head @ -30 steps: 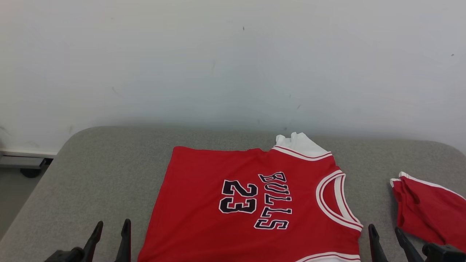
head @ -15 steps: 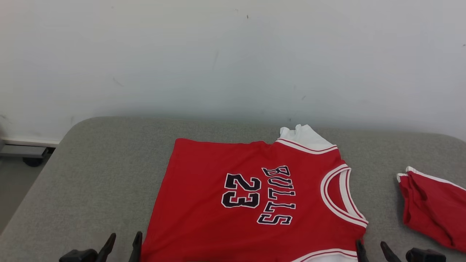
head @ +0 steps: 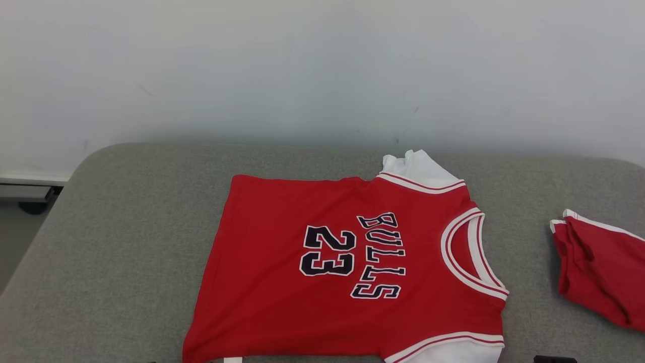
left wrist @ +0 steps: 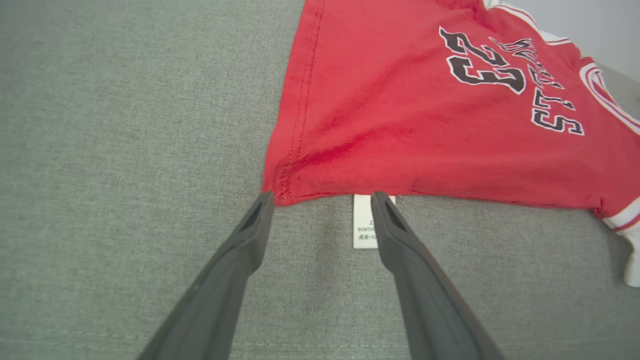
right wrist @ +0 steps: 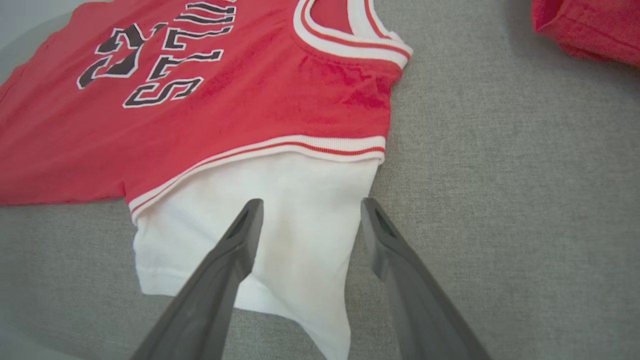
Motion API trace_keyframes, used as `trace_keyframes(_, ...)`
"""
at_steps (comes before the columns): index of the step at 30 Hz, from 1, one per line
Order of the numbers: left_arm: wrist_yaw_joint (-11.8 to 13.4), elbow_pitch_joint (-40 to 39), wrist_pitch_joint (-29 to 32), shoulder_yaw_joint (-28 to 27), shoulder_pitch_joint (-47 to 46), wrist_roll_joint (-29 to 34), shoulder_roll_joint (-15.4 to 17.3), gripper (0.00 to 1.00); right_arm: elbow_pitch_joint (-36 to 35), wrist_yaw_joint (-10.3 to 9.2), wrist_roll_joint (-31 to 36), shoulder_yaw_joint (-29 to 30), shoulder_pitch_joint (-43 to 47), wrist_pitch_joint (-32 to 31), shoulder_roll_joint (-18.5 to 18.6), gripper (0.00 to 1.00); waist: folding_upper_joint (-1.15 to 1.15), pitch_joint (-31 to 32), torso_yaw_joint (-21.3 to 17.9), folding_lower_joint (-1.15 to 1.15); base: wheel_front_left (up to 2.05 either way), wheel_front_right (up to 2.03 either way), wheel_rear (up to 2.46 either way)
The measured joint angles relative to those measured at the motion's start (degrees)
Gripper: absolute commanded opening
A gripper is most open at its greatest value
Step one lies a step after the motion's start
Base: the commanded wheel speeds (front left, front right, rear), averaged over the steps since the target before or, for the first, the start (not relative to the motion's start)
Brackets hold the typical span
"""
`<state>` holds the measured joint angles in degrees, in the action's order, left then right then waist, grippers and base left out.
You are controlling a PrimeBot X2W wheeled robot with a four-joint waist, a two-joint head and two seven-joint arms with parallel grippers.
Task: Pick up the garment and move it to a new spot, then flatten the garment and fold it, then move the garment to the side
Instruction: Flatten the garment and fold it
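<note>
A red Bulls 23 jersey (head: 347,262) with white sleeves lies flat on the grey padded table (head: 126,242), neck toward the right. In the left wrist view my left gripper (left wrist: 322,199) is open, its fingertips at the jersey's (left wrist: 425,100) near hem corner, beside a white care label (left wrist: 364,225). In the right wrist view my right gripper (right wrist: 309,207) is open above the jersey's white near sleeve (right wrist: 280,215), with nothing between its fingers.
A second red garment (head: 599,267) lies bunched at the table's right edge, also seen at the top right of the right wrist view (right wrist: 585,25). A pale wall (head: 322,70) stands behind the table. Grey floor and a dark base (head: 25,194) show at far left.
The head camera has tilted down, so the whole picture shifted up and both grippers slipped below the bottom edge. The jersey lies as before.
</note>
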<state>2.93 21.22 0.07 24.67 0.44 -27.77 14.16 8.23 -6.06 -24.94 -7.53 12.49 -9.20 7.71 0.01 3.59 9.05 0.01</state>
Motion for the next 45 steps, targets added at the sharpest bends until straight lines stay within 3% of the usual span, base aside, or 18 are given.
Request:
trace_keyframes(11,-0.35,6.19,2.02,0.13,-2.63,-1.07,-1.38,1.0,2.97,-0.07,0.13,-0.78,0.0,-3.97,-0.2,1.0,0.0,-1.25,-2.23,0.0,0.0,0.0,0.0)
trace_keyframes(17,1.45,9.25,2.07,-2.08,-4.14,-1.47,-1.4,1.0,3.1,-0.07,0.31,-1.07,-0.09,-4.94,-0.13,1.0,0.0,-1.67,-3.01,0.0,0.0,0.0,0.0)
trace_keyframes(23,1.58,11.58,1.92,-2.32,-4.58,-1.79,-1.47,1.0,2.91,-0.07,0.4,-1.8,-0.22,-5.53,-0.13,1.0,-0.01,-2.27,-3.55,0.0,0.0,0.0,0.0)
trace_keyframes(25,1.59,12.03,1.92,-2.64,-4.65,-1.89,-1.53,0.81,2.77,-0.07,0.45,-1.86,-0.4,-5.97,-0.11,1.0,-0.01,-2.5,-3.78,0.0,0.0,0.0,0.0)
trace_keyframes(27,1.69,12.83,1.9,-3.11,-5.2,-1.92,-1.62,0.74,2.66,-0.07,0.45,-1.82,-0.47,-6.0,-0.03,1.0,-0.01,-2.74,-3.96,0.0,0.0,0.0,0.0)
trace_keyframes(30,1.7,13.34,1.79,-3.35,-6.43,-1.92,-1.69,0.84,2.47,-0.07,0.45,-1.81,-0.78,-6.27,0.14,1.0,-0.01,-3.13,-4.17,0.0,0.0,0.0,0.0)
trace_keyframes(33,1.8,14.22,1.41,-3.45,-7.56,-1.92,-1.81,0.81,2.23,-0.07,0.45,-1.77,-1.34,-6.46,0.35,1.0,0.0,-3.46,-4.34,0.0,0.0,0.0,0.0)
trace_keyframes(35,1.87,14.85,1.41,-3.46,-8.05,-1.92,-1.85,0.75,2.2,-0.07,0.45,-1.77,-1.31,-6.5,0.37,1.0,0.0,-3.57,-4.41,0.0,0.0,0.0,0.0)
trace_keyframes(37,2.14,15.34,1.41,-3.55,-8.06,-1.92,-1.86,0.49,2.03,-0.07,0.45,-1.79,-1.31,-6.6,0.4,1.0,-0.01,-3.66,-4.5,0.0,0.0,0.0,0.0)
trace_keyframes(38,2.13,15.55,1.41,-3.6,-8.07,-1.92,-1.85,0.42,1.89,-0.07,0.45,-1.8,-1.31,-6.8,0.4,1.0,-0.01,-3.71,-4.55,0.0,0.0,0.0,0.0)
trace_keyframes(39,2.13,15.78,1.4,-3.6,-8.08,-1.92,-1.86,0.07,1.82,-0.07,0.45,-1.81,-1.31,-6.95,0.4,1.0,0.0,-3.75,-4.6,-0.01,0.0,0.0,0.0)
trace_keyframes(40,2.11,16.03,1.4,-3.58,-8.14,-1.92,-1.92,0.0,1.77,-0.07,0.45,-1.81,-1.3,-7.01,0.41,1.0,-0.01,-3.8,-4.65,-0.01,0.0,0.0,0.0)
trace_keyframes(45,2.05,16.95,1.32,-3.31,-9.15,-1.91,-2.29,0.0,1.0,-0.07,0.62,-1.96,-0.94,-8.5,1.36,1.0,-0.01,-3.96,-4.71,-0.01,0.0,0.0,0.0)
